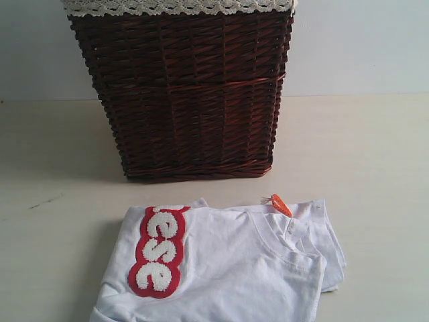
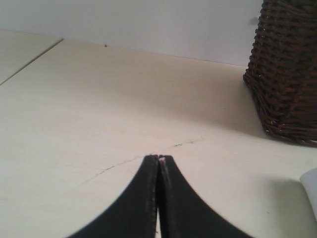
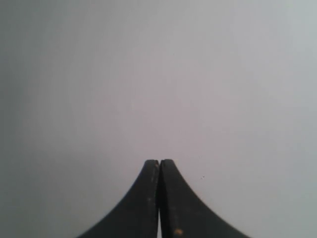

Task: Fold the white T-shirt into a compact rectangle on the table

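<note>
White T-shirt (image 1: 228, 268): soft matt cloth; red patch (image 1: 159, 251) carries fuzzy white pile letters. Dark brown basket (image 1: 184, 94): rough woven wicker, faint sheen; white lace trim (image 1: 177, 7). Pale cream surface (image 1: 53, 174): smooth, matt. Black left tool (image 2: 158, 157), right tool (image 3: 159, 161): matt.

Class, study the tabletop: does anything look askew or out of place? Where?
The white T-shirt lies folded but crooked on the table: its layers beside the collar do not line up, and the orange tag pokes out past the edge. The wicker basket stands upright.
</note>
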`<state>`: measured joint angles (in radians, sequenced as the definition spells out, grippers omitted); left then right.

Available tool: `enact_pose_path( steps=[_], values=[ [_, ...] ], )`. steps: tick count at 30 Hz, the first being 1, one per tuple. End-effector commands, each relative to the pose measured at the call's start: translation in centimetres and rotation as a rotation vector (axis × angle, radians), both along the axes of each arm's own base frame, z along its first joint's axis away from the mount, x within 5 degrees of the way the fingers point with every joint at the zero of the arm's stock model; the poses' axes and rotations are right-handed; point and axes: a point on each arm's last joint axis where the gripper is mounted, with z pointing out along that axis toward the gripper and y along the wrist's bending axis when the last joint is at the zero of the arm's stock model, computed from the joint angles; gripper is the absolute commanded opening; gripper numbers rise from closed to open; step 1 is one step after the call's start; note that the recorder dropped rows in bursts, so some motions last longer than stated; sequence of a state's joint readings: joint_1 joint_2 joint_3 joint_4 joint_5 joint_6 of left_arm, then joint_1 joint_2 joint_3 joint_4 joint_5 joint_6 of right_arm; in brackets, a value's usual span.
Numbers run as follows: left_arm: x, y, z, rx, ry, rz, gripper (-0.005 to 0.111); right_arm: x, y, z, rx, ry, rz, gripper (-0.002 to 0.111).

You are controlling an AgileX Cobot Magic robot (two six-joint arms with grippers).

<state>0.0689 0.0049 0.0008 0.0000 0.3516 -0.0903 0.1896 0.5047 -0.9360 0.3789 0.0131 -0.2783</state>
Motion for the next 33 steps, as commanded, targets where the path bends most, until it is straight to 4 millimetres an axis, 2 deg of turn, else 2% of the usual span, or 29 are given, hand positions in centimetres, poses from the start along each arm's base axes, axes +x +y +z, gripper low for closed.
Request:
enact_pose_path(
  steps=[1,21,27,31,33],
  values=[
    [0.0,0.0,0.0,0.003,-0.005,0.002,0.000,-0.1,-0.1,0.0,-0.009,-0.007,-0.010,0.000],
    [0.0,0.0,0.0,0.003,-0.005,0.002,0.000,-0.2,-0.1,0.1,-0.027,-0.017,-0.024,0.000],
    [0.0,0.0,0.0,0.003,-0.005,0.002,0.000,0.3,0.0,0.0,-0.230,-0.037,-0.138,0.000],
    [0.0,0.0,0.0,0.003,-0.005,0.002,0.000,0.9,-0.4,-0.2,-0.263,-0.026,-0.227,0.000],
    [0.0,0.0,0.0,0.003,-0.005,0.002,0.000,1.3,-0.9,-0.9,-0.262,-0.013,-0.307,0.000]
  ],
)
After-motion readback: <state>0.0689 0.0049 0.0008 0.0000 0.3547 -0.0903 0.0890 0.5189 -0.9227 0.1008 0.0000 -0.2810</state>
